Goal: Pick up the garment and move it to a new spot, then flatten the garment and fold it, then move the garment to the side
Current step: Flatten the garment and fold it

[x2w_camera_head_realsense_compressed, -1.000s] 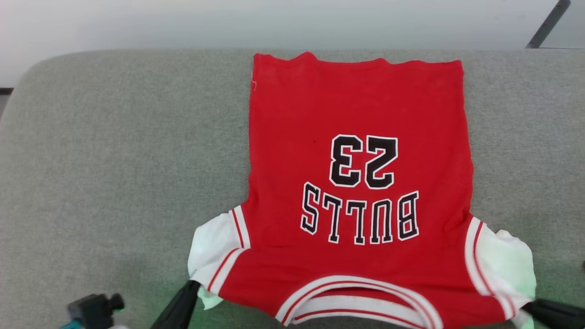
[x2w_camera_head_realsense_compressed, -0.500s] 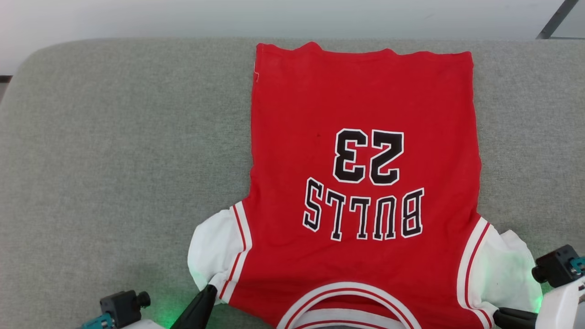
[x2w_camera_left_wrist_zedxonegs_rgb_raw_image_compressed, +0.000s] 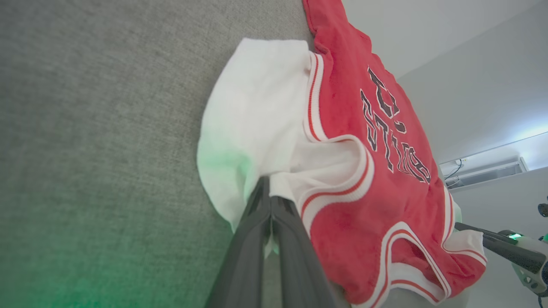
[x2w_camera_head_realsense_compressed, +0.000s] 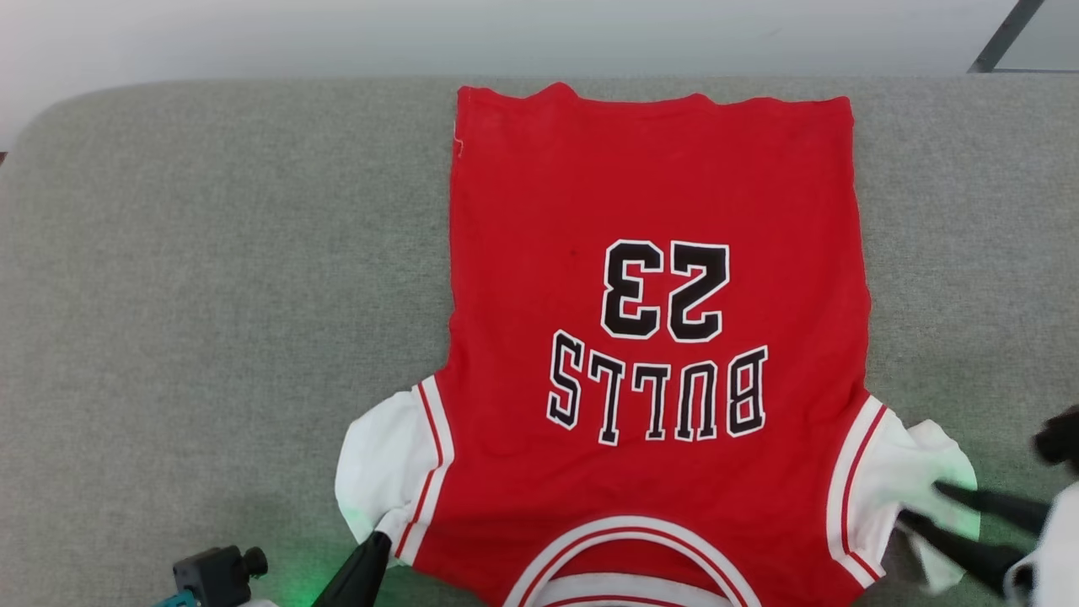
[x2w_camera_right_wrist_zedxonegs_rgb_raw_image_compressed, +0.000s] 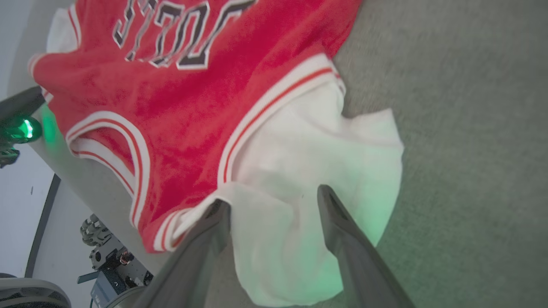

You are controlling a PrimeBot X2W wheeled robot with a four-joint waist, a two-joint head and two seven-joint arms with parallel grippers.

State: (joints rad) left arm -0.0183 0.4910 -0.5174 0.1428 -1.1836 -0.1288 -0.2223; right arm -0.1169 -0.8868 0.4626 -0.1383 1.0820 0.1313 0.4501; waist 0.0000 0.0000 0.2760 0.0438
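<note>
Two grippers work the near corners of a red jersey-style garment [x2w_camera_head_realsense_compressed: 657, 194] with white short sleeves and red-and-white striped trim, spread print-side up on a grey woven-fabric surface [x2w_camera_head_realsense_compressed: 211, 295]. The garment lies right of the surface's middle. Its long axis runs from the surface's near edge, where the collar sits, to the far edge, where the straight hem lies.

Left gripper [x2w_camera_left_wrist_zedxonegs_rgb_raw_image_compressed: 267, 188]: jaws pressed together, pinching the edge of the left white sleeve [x2w_camera_head_realsense_compressed: 379, 459] close to the surface's near edge.

Right gripper [x2w_camera_right_wrist_zedxonegs_rgb_raw_image_compressed: 274, 199]: jaws spread, straddling the outer part of the right white sleeve [x2w_camera_head_realsense_compressed: 906, 451], not closed on it.

Lettering: "BULLS" and the number "23", black block characters outlined in white. In the head view both read upside down, tops toward the surface's near edge.

Each sleeve lies directly ahead of its own arm's jaws, so each arm is the nearer one for its sleeve. The coming move probably depends on the right jaws closing on the cloth between them. With both near corners held, the garment could be carried along its long axis toward the far hem.
</note>
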